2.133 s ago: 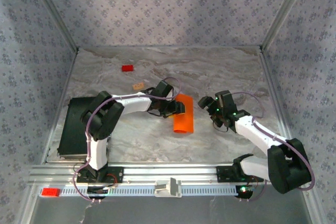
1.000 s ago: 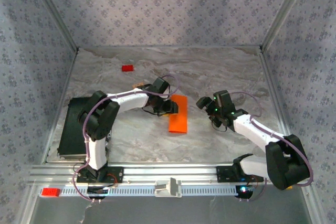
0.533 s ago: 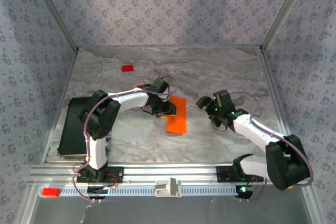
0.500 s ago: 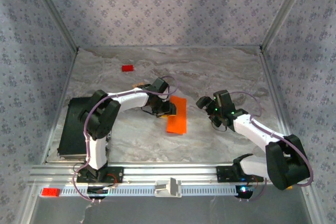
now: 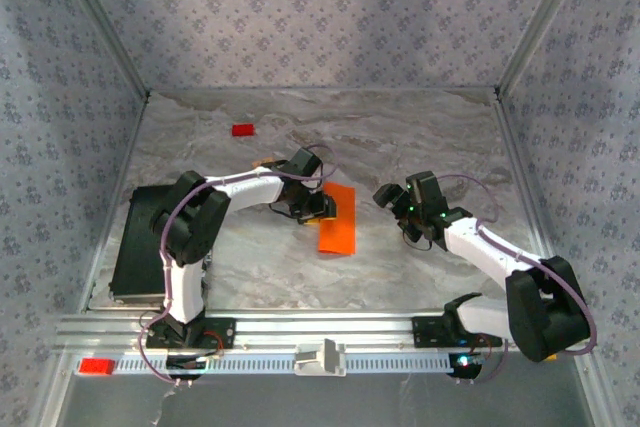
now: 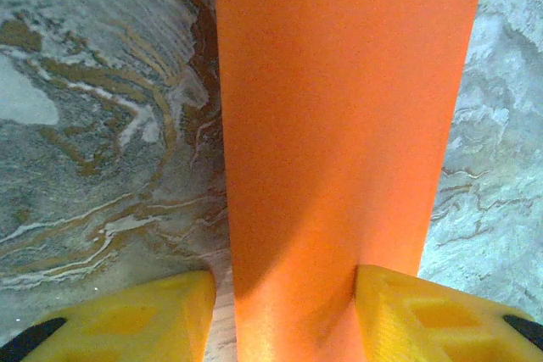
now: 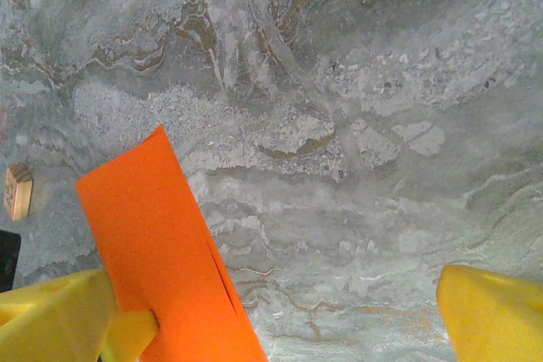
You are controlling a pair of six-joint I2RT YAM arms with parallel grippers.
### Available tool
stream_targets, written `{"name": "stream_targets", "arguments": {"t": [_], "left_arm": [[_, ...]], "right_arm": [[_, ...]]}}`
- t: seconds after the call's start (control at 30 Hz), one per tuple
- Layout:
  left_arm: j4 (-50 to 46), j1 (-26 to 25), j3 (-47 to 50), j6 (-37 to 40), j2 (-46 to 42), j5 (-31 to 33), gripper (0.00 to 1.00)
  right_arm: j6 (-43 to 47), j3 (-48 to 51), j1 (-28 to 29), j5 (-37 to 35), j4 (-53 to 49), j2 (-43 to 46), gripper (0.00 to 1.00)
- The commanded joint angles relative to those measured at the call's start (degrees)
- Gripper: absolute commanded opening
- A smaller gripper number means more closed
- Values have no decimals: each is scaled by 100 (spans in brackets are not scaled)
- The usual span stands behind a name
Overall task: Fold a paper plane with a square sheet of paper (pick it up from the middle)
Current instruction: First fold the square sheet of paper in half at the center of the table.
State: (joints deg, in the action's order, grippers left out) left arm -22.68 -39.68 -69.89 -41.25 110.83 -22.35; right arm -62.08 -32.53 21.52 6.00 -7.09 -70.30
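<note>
A: Where did we see the orange paper (image 5: 337,221)?

B: It lay flat as a long folded strip on the table (image 5: 420,137), near the middle, with its near end toward the arm bases. We saw the left claw (image 5: 321,205) at its far left edge.

A: And how did the left claw stand?

B: From its own camera we found it part open. The orange paper (image 6: 339,108) ran up through the gap of the left claw (image 6: 284,294). One yellow finger (image 6: 127,320) sat just beside the strip, and the other overlapped its edge. We could not tell whether it pressed down.

A: What about the right claw (image 5: 386,195)?

B: We saw it near the strip's right side but apart from it. The right claw (image 7: 271,294) was spread wide over bare table and held nothing. The orange paper (image 7: 161,252) showed at the lower left.

A: Anything else?

B: We noted a tan block (image 7: 17,191) just beyond the paper and a red block (image 5: 242,130) farther back.
</note>
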Motion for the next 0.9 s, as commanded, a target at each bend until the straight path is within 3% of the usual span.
{"name": "stream_targets", "arguments": {"t": [0.0, 0.87], "left_arm": [[-138, 36, -40, -94, 319, 389, 49], [-807, -214, -642, -183, 921, 1123, 51]], "right_arm": [[17, -148, 28, -28, -64, -54, 99], [12, -112, 28, -36, -73, -47, 99]]}}
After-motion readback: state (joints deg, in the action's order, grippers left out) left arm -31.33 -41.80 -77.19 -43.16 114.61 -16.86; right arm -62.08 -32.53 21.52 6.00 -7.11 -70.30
